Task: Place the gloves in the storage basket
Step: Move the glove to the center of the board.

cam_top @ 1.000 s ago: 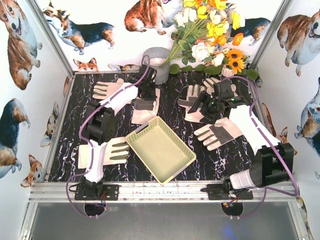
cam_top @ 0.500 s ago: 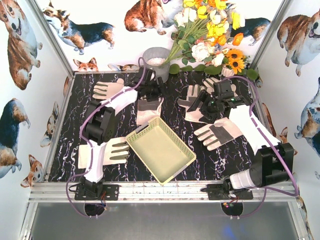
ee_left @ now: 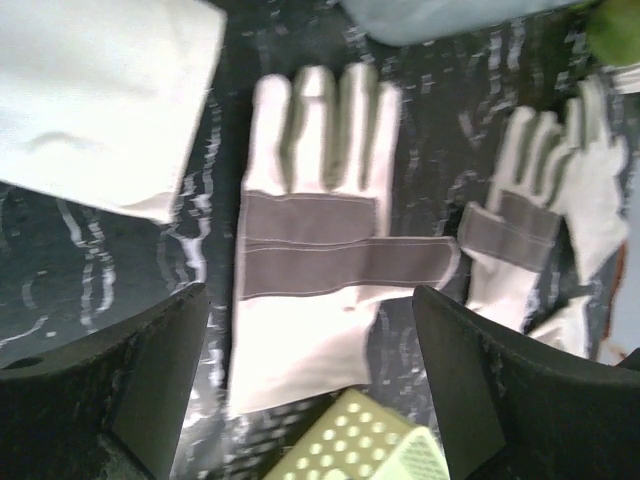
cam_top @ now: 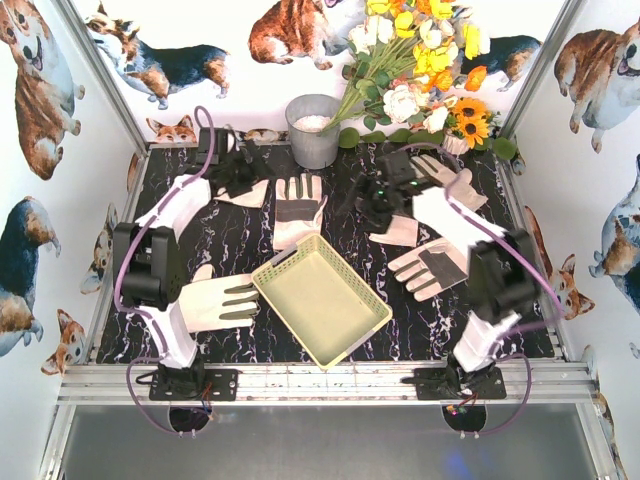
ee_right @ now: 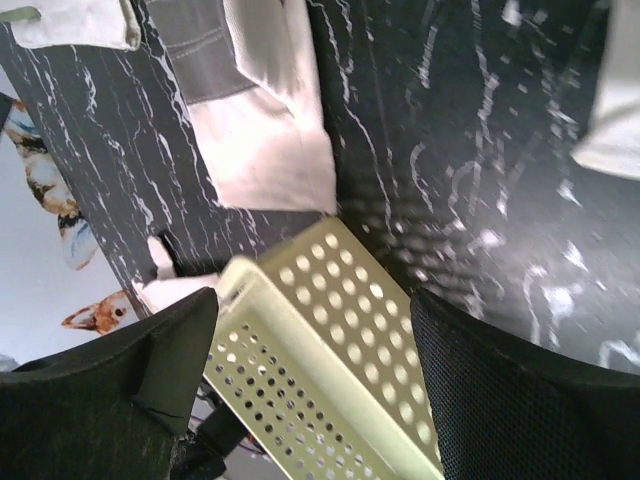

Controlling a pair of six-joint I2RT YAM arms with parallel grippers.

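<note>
Pick-up step, I judge: the left pincer (ee_left: 308, 300), wide open and empty, hovers over a glove (ee_left: 305, 265) lying just beyond the storage basket (cam_top: 325, 305), which sits gloveless at the middle of the tabletop (cam_top: 480, 320). The right pincer (ee_right: 312, 300) gapes empty nearby. Next: descend, pinch the cuff, carry it nearer.

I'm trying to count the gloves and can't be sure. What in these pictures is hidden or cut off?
Top view: the left arm covers most of the far-left glove.
Top view: the right arm hides part of the glove beneath it.
Left wrist view: the frame edge cuts off the top-left glove.
Right wrist view: only part of the storage basket shows.
</note>
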